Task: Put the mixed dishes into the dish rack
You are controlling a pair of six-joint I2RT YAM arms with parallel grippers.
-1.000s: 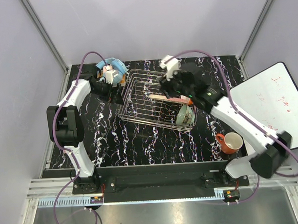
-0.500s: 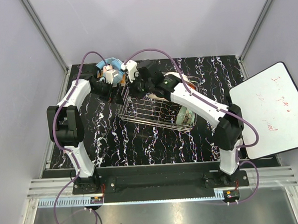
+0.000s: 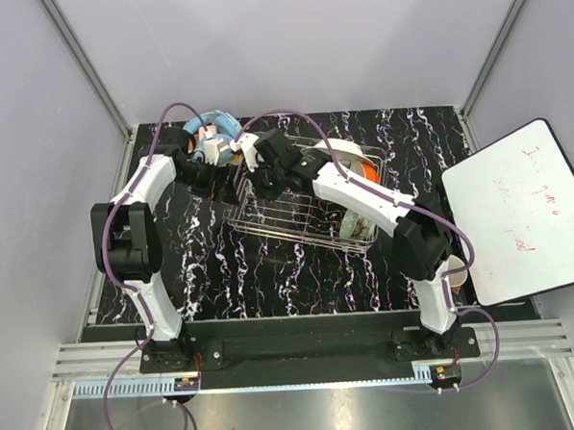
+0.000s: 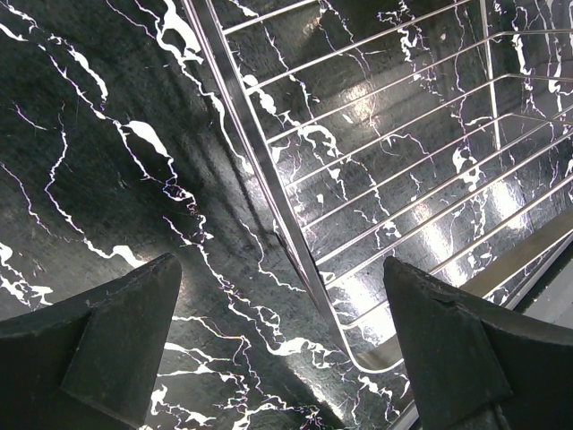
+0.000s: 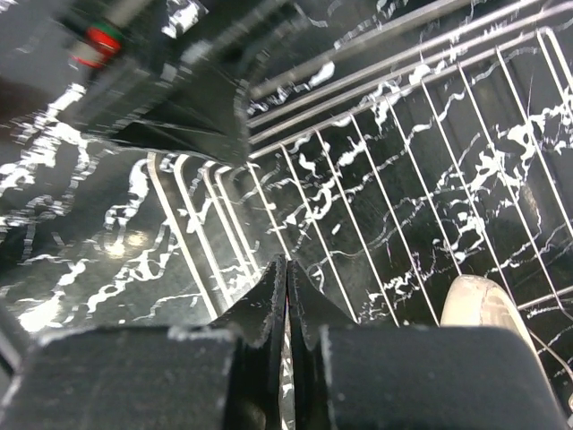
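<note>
The silver wire dish rack lies mid-table. Inside it a pale green bowl leans at the near right, and a white plate stands at the far side with an orange-pink piece beside it. My left gripper is open at the rack's left end, and its fingers straddle the rack's corner rim without touching it. My right gripper is shut on nothing, well above the rack's wire floor, close to the left gripper. A cream rim shows to the right of the shut jaws.
Blue dishes lie behind the left gripper. A white board rests at the table's right edge. The pale rim of a cup peeks out behind my right forearm. Both wrists crowd the rack's left end.
My right arm swung left from the rack's right half to its left end, and its jaws closed. The left arm stayed put, open.
</note>
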